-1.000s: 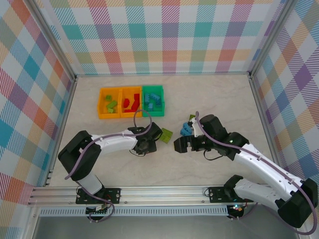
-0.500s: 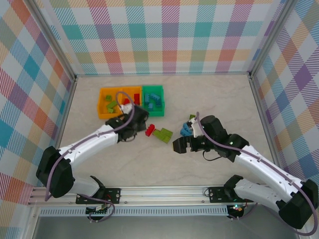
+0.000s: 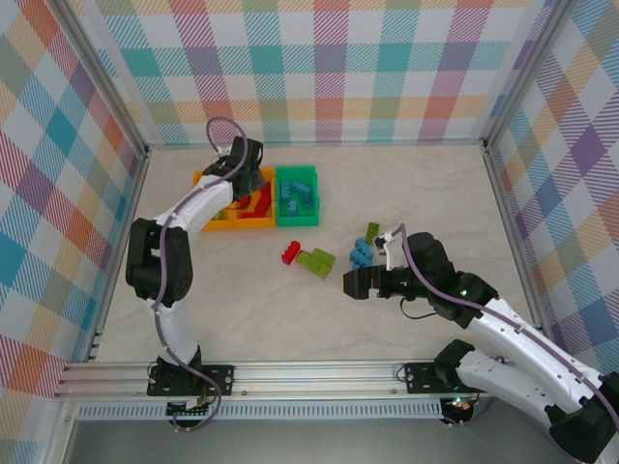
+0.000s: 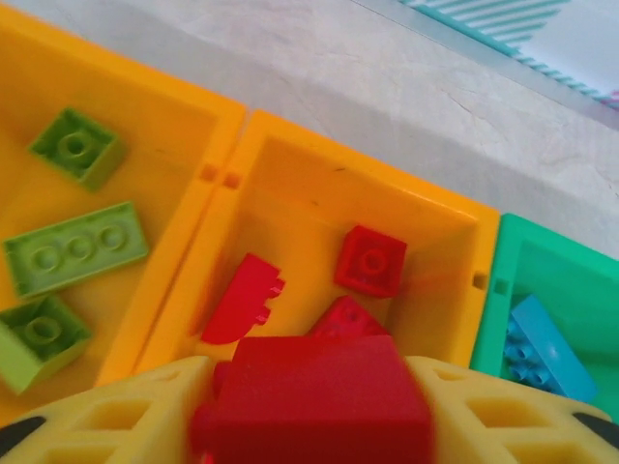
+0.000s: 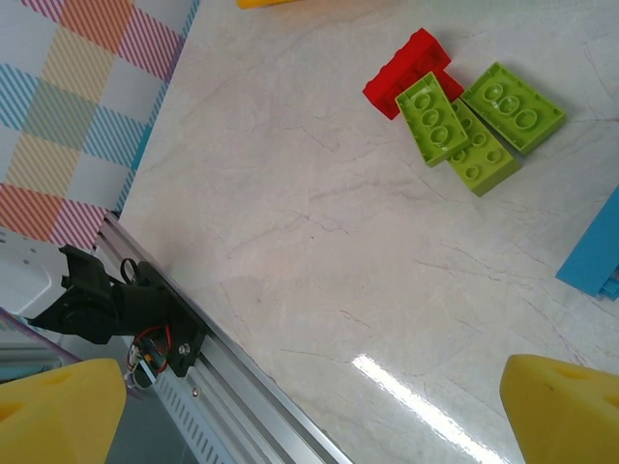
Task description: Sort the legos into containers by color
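The left end effector [image 3: 247, 184] grasps a red brick [image 4: 314, 396] directly above the middle orange bin [image 4: 300, 193], where other red pieces [image 4: 370, 259] lie. It is best released low and centred, clear of the thin rim. The bricks are hard, glossy, studded plastic, and the desk [image 5: 319, 242] is smooth and marble-patterned. The right end effector [image 5: 314, 401] hangs spread wide near the loose green bricks [image 5: 474, 121].

left arm reaches far forward, left gripper [image 3: 248, 184] tipped down, red brick [image 4: 314, 396] between fingers, grip unclear | right arm low, right gripper [image 3: 350, 283] facing left, jaws spread wide
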`<state>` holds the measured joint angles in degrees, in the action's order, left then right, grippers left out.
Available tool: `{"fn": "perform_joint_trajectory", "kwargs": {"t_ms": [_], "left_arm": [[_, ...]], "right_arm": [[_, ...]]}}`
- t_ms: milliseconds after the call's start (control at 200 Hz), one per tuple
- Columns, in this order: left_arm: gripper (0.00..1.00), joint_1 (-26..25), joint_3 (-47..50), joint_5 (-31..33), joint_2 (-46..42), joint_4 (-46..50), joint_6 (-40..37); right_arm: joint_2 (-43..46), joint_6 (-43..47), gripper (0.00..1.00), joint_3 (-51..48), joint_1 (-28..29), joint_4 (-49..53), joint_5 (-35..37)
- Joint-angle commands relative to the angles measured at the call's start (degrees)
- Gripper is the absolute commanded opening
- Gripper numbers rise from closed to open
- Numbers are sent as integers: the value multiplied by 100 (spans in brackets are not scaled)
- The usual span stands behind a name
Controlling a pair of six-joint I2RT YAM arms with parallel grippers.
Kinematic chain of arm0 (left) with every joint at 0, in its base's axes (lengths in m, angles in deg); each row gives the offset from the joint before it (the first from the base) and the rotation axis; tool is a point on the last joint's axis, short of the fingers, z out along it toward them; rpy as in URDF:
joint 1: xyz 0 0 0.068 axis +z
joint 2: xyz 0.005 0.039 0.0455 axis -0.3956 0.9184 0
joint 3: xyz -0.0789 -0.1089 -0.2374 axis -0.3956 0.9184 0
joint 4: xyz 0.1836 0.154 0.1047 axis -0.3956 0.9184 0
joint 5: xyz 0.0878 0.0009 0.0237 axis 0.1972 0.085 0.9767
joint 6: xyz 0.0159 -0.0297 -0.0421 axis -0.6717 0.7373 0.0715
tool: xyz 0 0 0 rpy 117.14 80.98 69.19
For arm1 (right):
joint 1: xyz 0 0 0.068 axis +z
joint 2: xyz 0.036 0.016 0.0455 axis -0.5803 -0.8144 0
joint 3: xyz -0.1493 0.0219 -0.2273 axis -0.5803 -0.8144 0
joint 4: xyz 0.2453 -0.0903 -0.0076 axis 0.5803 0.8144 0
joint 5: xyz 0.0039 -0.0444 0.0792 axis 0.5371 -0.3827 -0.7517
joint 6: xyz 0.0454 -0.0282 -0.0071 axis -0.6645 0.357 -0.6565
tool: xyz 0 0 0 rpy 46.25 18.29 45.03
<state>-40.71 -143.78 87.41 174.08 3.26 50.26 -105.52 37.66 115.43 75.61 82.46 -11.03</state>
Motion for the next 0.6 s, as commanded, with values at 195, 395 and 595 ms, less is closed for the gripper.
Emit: {"fn": "perform_joint_trajectory", "kwargs": {"t_ms": [195, 395, 595], "left_arm": [[71, -21, -17, -1015, -869, 167, -97], [71, -923, 1225, -1022, -2237, 726, 983], [70, -2442, 2581, -438, -2837, 480, 2595]], "right_arm": [[67, -190, 100, -56, 22, 165, 429], [-208, -253, 100, -115, 14, 65, 1040], [-431, -264, 100, -204, 20, -145, 1155]]}}
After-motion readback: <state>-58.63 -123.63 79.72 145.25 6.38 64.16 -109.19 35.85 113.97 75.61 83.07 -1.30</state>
